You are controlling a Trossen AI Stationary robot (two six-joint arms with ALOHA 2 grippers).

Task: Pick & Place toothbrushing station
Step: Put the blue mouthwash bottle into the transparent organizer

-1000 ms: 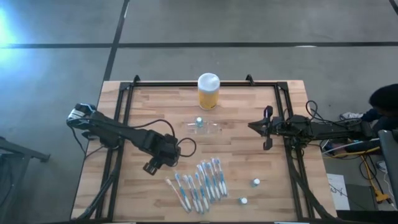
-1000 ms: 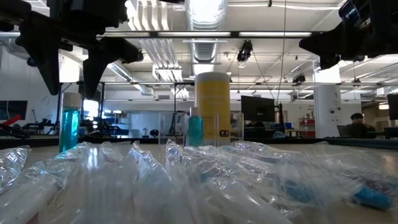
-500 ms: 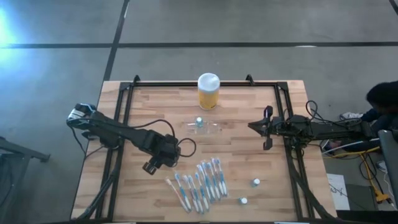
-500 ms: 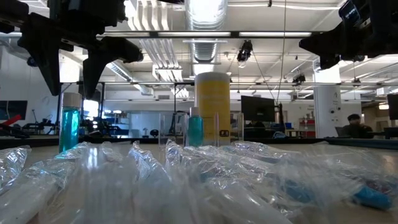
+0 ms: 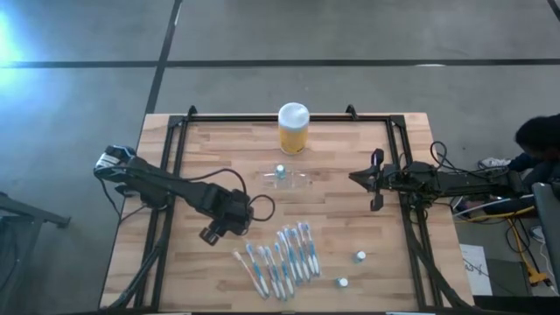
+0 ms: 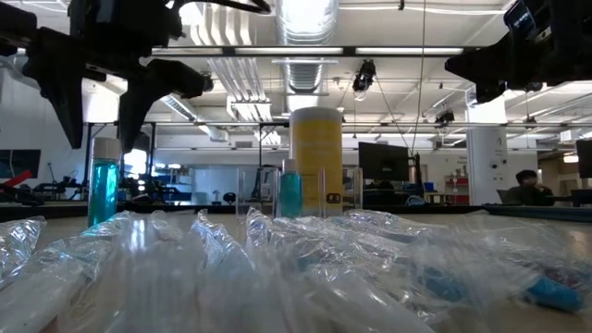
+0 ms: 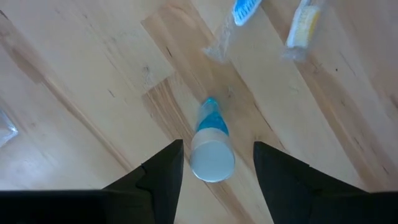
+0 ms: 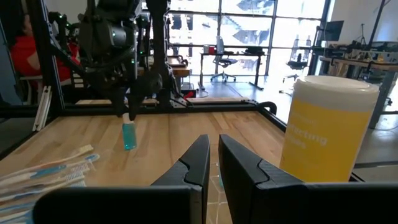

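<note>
My left gripper (image 7: 211,186) points down, open, over a small blue bottle with a white cap (image 7: 211,152) that stands upright on the wood, left of the table's middle. Its fingers flank the cap (image 6: 104,146) with a gap on each side. The bottle is hidden under the gripper (image 5: 223,223) in the high view. The toothbrushing station (image 5: 290,180), a clear holder, stands on the table in front of the yellow jar (image 5: 293,128) and has a blue bottle (image 5: 280,171) in it. My right gripper (image 5: 372,179) waits level at the right, shut.
Wrapped toothbrushes (image 5: 280,258) lie in a row near the front edge. Two small capped bottles (image 5: 360,256) (image 5: 342,283) stand to their right. A black frame (image 5: 179,131) runs around the tabletop. A person (image 5: 542,140) sits beyond the right edge.
</note>
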